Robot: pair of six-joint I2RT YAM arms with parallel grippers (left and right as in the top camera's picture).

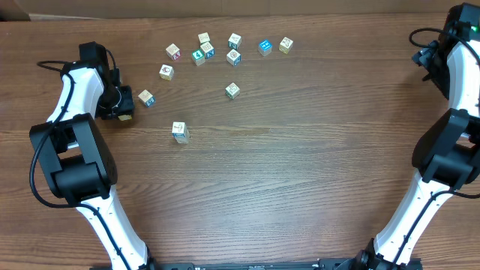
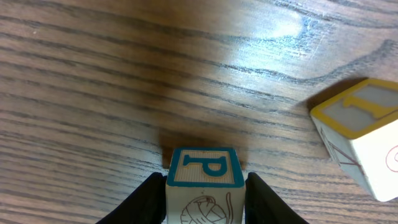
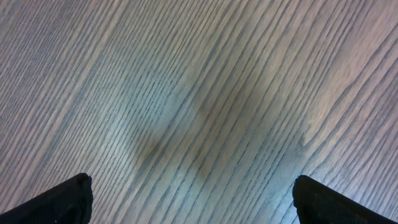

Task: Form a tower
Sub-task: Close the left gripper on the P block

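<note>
Dark wood-grain table, one block tower standing alone left of centre.

At the near edge two white-and-black robot arms rise at either side of the brown, wood-grained table, whose middle lies bare under soft glare. The tower, a one-cube-wide stack of small pale wooden cubes with a cream top and a blue-teal face below, stands upright left of centre, apart from everything else. Farther left, the left gripper is clamped on a pale wooden cube with a blue-bordered letter P, one finger on each side. A yellow-bordered wooden cube lies near it. At the far right the right gripper hangs over bare grain, jaws spread wide, holding nothing. Loose printed wooden cubes lie scattered toward the far edge, and beyond that edge runs a paler tan strip.
</note>
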